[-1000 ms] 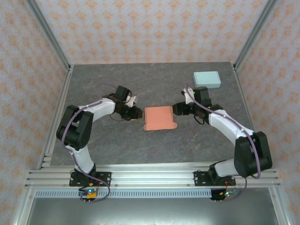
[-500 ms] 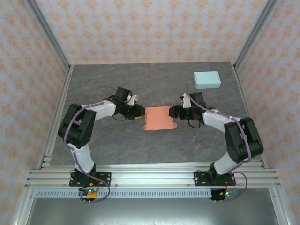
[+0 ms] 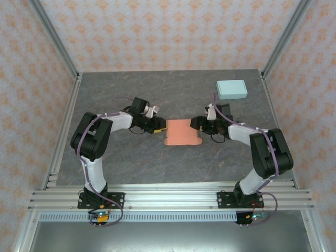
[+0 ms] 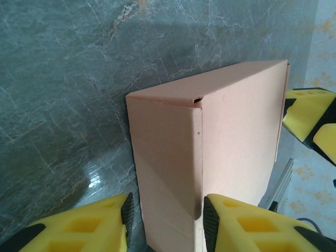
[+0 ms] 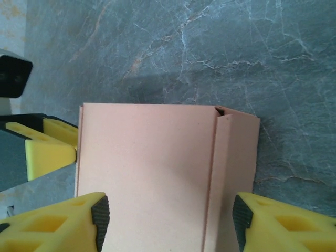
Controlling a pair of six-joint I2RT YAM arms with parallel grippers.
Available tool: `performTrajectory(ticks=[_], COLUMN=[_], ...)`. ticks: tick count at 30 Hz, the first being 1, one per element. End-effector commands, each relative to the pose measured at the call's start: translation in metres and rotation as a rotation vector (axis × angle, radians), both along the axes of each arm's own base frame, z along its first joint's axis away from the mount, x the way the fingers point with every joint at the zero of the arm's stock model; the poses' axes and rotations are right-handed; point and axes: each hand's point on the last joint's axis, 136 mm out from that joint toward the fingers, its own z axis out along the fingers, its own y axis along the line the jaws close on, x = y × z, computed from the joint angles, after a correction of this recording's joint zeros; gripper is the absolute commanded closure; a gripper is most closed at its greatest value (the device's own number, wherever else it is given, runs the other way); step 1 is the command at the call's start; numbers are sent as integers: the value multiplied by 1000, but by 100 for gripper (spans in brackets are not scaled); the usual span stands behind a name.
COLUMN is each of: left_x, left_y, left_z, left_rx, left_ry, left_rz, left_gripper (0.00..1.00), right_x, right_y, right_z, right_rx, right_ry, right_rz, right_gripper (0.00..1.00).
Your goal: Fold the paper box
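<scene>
The pink paper box [image 3: 182, 132] lies flat on the table [image 3: 157, 94]. The left gripper [image 3: 161, 126] straddles its left end, grip impossible to tell; the right gripper [image 3: 197, 124] gapes at the other.

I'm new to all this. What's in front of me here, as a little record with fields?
Surface: dark stone-look table
Main item: pink paper box, mid-table
Left end effector: at the box's left end, jaws apart
Right end effector: at its right end, jaws apart
Other item: pale blue box, far right corner, untouched
</scene>
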Motion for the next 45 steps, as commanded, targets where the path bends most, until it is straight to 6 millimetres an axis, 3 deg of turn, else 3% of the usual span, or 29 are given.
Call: performTrajectory(ticks=[1, 7, 9, 12, 17, 22, 27, 30, 38, 42, 45], left_x=[-1, -6, -8, -4, -5, -11, -8, -6, 16, 36, 46], left_y=[-8, -8, -4, 1, 7, 7, 7, 8, 7, 17, 27], left_z=[21, 4, -17, -17, -9, -17, -18, -12, 26, 74, 132], left_rx=[-62, -11, 20, -18, -91, -118, -112, -101, -98, -106, -109], left_ry=[-37, -12, 39, 61, 94, 146, 148, 132, 16, -179, -491], left_rz=[4, -6, 1, 34, 22, 12, 13, 12, 35, 89, 135], left_gripper=[55, 56, 71, 85, 86, 87, 86, 83, 70, 62, 55], right_x=[1, 6, 7, 7, 4, 1, 10, 16, 19, 26, 28], right_y=[5, 8, 8, 4, -2, 6, 15, 18, 20, 12, 5], right_z=[-2, -2, -1, 3, 11, 17, 21, 30, 28, 28, 39], right_rx=[39, 55, 58, 56, 103, 202, 315, 367, 389, 430, 462], right_ry=[6, 5, 1, -12, -28, 18, 74, 76, 203, 262, 320], right_rz=[11, 13, 12, -6, -21, -5, -36, -50, -121, -249, -354], right_gripper=[40, 43, 43, 38, 29, 22, 25, 37, 49, 63, 64])
